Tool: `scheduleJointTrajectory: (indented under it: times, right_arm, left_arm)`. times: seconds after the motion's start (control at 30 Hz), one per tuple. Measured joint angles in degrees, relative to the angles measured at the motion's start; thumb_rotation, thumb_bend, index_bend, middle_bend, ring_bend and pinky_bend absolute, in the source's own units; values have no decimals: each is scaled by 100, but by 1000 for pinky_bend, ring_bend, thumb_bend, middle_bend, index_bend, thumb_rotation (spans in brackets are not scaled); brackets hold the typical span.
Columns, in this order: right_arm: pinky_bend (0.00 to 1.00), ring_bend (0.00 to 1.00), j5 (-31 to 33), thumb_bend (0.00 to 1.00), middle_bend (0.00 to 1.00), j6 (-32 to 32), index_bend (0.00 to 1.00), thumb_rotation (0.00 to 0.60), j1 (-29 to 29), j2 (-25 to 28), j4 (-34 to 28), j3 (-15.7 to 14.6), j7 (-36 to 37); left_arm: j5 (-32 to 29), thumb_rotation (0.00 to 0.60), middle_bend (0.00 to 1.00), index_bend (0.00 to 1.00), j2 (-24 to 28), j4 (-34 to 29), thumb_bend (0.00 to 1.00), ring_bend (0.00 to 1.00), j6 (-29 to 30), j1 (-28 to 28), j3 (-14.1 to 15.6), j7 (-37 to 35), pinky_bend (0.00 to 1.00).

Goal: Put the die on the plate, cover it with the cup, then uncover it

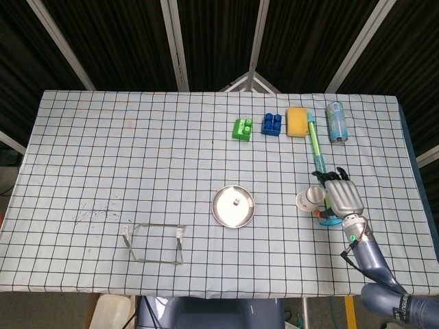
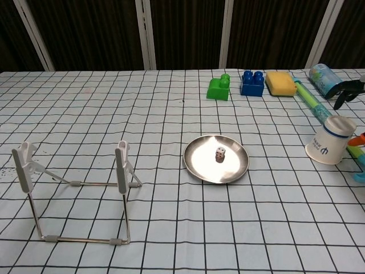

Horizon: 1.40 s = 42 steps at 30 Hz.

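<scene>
The silver plate (image 1: 233, 208) (image 2: 216, 161) sits mid-table, and the small white die (image 1: 236, 201) (image 2: 219, 153) rests on it. To its right the white paper cup (image 1: 309, 199) (image 2: 331, 140) stands mouth down and slightly tilted. My right hand (image 1: 341, 197) is just right of the cup with its fingers stretched out and holds nothing. In the chest view only its dark fingertips (image 2: 347, 91) show at the right edge, along with an orange thumb tip (image 2: 359, 138) beside the cup. My left hand is out of sight.
A green block (image 1: 242, 128), a blue block (image 1: 272, 123), a yellow sponge (image 1: 297, 121) and a can (image 1: 336, 120) line the far side. A long green and blue toy stick (image 1: 318, 159) runs toward the cup. A wire stand (image 2: 74, 185) sits front left.
</scene>
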Motion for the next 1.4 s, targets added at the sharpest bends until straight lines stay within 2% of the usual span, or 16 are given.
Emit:
scheduleJointTrajectory:
  times: [0.33, 1.0, 1.07, 1.27, 1.4]
  right_arm:
    - [11, 220, -107, 189, 412, -156, 255, 600, -5, -93, 358, -3, 311]
    - [11, 222, -225, 204, 420, -217, 262, 600, 47, -242, 449, 12, 394]
    - [11, 222, -205, 225, 424, -232, 284, 600, 63, -263, 464, 23, 382]
    - [11, 232, -224, 292, 448, -198, 445, 600, 74, -305, 472, 39, 379]
    - [11, 233, -245, 305, 452, -183, 498, 600, 73, -317, 461, 36, 372]
  left_arm:
    - [16, 600, 0, 300, -35, -32, 678, 0, -10, -18, 18, 152, 29]
    - [-33, 600, 0, 305, -32, -39, 678, 0, -45, -23, 4, 176, 28]
    - [-41, 600, 0, 305, -30, -45, 678, 0, -52, -24, 3, 182, 28]
    - [-51, 600, 0, 307, -29, -52, 678, 0, -51, -23, -3, 191, 29]
    - [-55, 600, 0, 309, -30, -56, 678, 0, -57, -26, -4, 195, 28]
